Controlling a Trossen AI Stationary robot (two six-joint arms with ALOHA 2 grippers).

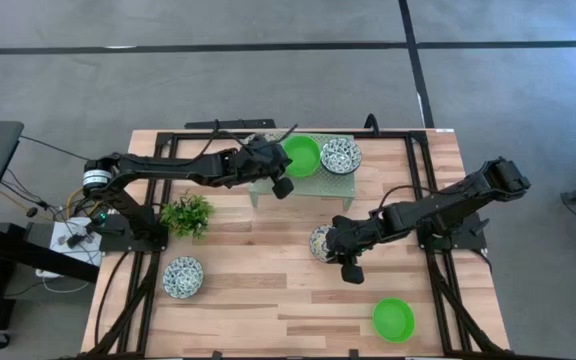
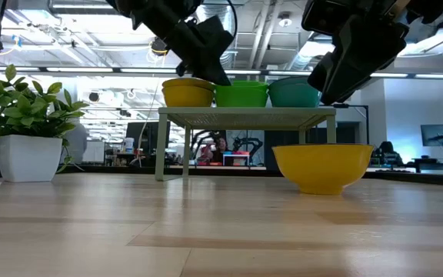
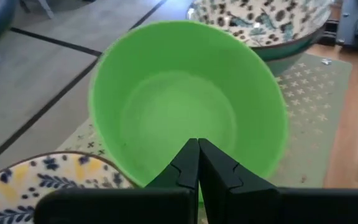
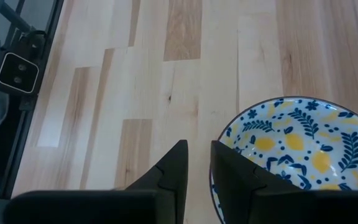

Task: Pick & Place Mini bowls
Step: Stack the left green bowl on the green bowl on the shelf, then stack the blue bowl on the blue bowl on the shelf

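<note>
On the pale green rack at the table's far middle stand three stacks of mini bowls: a bright green one, a white dark-patterned one, and a blue-and-yellow floral one. My left gripper is shut, its tips just over the green bowl's near rim. A lemon-patterned bowl, yellow outside, stands on the table. My right gripper hovers above its rim, fingers a little apart, with nothing between them. Another patterned bowl and a green bowl stand on the table nearer the front. My left gripper comes slanting down from the table's left with its fingers shut. Its tips stand at the green bowl's near rim. I cannot tell whether they touch it.
A small leafy plant in a white pot stands left of the middle. Black frame rails run along the table's left, right and far sides. Bare wood lies between the two front bowls.
</note>
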